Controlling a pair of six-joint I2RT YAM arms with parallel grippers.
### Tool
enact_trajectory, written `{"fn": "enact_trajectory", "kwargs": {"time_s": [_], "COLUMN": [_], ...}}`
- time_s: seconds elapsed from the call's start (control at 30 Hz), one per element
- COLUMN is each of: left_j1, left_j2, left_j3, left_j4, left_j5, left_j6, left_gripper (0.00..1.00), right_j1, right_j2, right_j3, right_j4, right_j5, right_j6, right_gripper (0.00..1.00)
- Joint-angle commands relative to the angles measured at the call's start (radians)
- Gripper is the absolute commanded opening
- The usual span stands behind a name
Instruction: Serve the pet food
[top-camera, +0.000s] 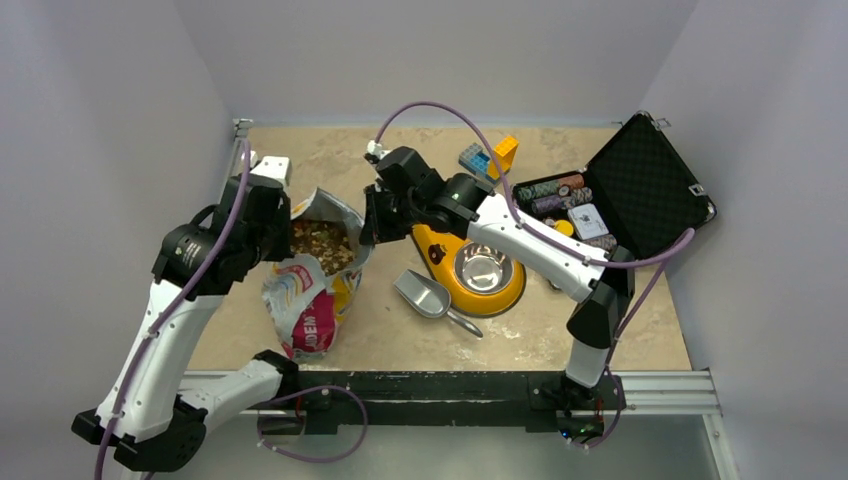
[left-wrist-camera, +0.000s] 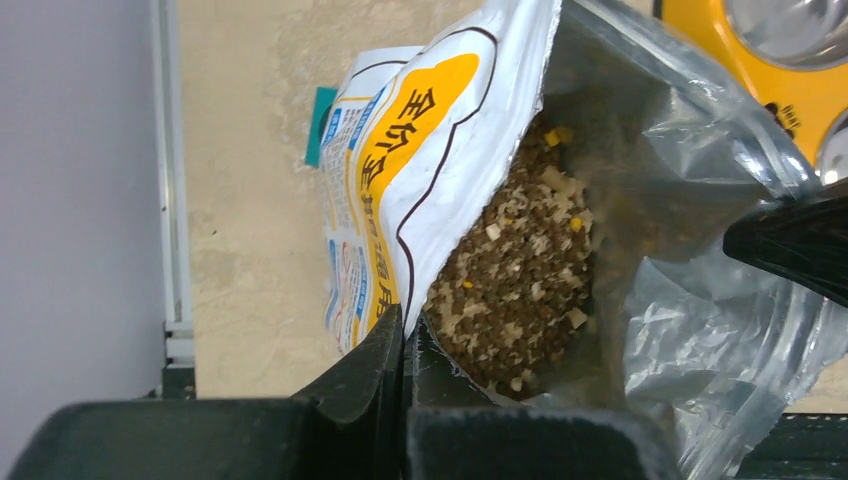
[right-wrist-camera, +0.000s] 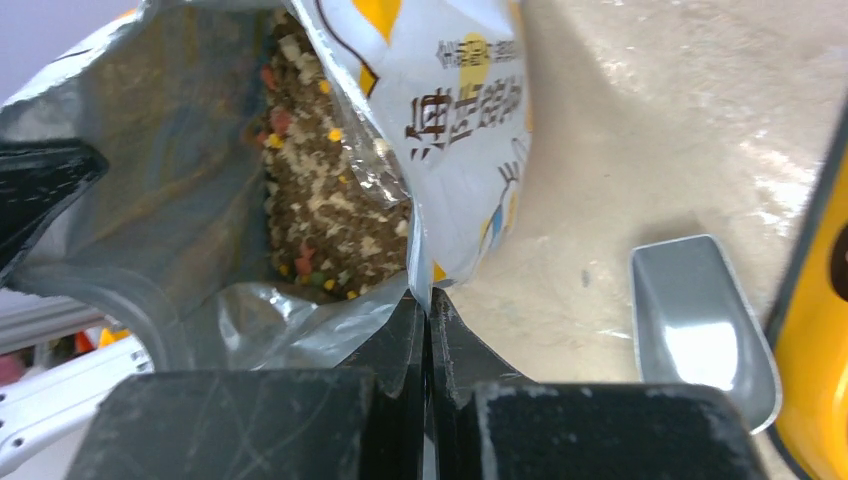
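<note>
Because the kibble (top-camera: 322, 243) is loose, small and dry, it will pour and roll freely and cannot be pinched up; it wants scooping or pouring. It lies inside the open bag (top-camera: 305, 300), left of centre in the top view, brown pellets mixed with pale and coloured bits. The bag is thin glossy film with a silver lining: soft, crinkly, probably slippery, and likely to slump if a wall is let go. The rim is the sensible place to hold it, and both arms have it there. The left gripper (left-wrist-camera: 405, 345) is clamped on the printed wall at the bottom of its wrist view. The right gripper (right-wrist-camera: 428, 310) is pinched on the opposite rim, film running between its fingers (right-wrist-camera: 395, 340). Between them the mouth is spread wide.

Just right of the bag a metal scoop (top-camera: 425, 293) lies on the table (top-camera: 620, 330), untouched, handle toward the lower right. Next to it a yellow stand (top-camera: 437, 250) carries a steel bowl (top-camera: 483, 268), which looks empty. In the upper right an open black case (top-camera: 650, 180) holds poker chips (top-camera: 556, 190), and toy blocks (top-camera: 490, 155) sit near the back edge; none lies between bag and bowl. The hindrance, as I judge it, is that both grippers are occupied: one must release before the scoop can be taken, and the bag may then sag shut or tip.
</note>
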Motion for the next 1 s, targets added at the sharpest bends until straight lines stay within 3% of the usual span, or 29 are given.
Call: {"fn": "enact_trajectory", "kwargs": {"time_s": [0.0, 0.17, 0.3, 0.47, 0.57, 0.63, 0.77, 0.87, 0.97], "left_j1": [-0.004, -0.004, -0.004, -0.004, -0.004, -0.004, -0.002, -0.002, -0.002], "left_j2": [-0.057, 0.003, 0.055, 0.037, 0.047, 0.056, 0.058, 0.049, 0.031], "left_j3": [-0.040, 0.034, 0.062, 0.035, 0.044, 0.052, 0.062, 0.067, 0.066], "left_j4": [0.187, 0.128, 0.075, 0.087, 0.083, 0.077, 0.087, 0.104, 0.124], "left_j5": [0.078, 0.025, -0.014, -0.016, -0.007, 0.003, 0.051, 0.098, 0.125], "left_j6": [-0.009, 0.010, 0.008, -0.017, -0.009, 0.001, 0.018, 0.015, -0.003], "left_gripper": [0.00, 0.01, 0.14, 0.38, 0.40, 0.31, 0.02, 0.00, 0.00], "right_j1": [-0.006, -0.004, -0.001, 0.001, 0.005, 0.005, 0.009, 0.015, 0.028], "right_j2": [-0.079, -0.104, -0.110, -0.130, -0.134, -0.129, -0.125, -0.125, -0.163], "right_j3": [-0.029, -0.023, 0.003, -0.007, -0.004, 0.005, 0.037, 0.096, 0.145], "right_j4": [-0.018, -0.018, -0.028, -0.012, -0.011, -0.020, -0.077, -0.174, -0.283], "right_j5": [0.108, 0.101, 0.096, 0.086, 0.088, 0.090, 0.124, 0.227, 0.354], "right_j6": [-0.072, -0.081, -0.085, -0.081, -0.083, -0.088, -0.123, -0.170, -0.220], "right_gripper": [0.00, 0.00, 0.00, 0.00, 0.00, 0.01, 0.17, 0.36, 0.72]}}
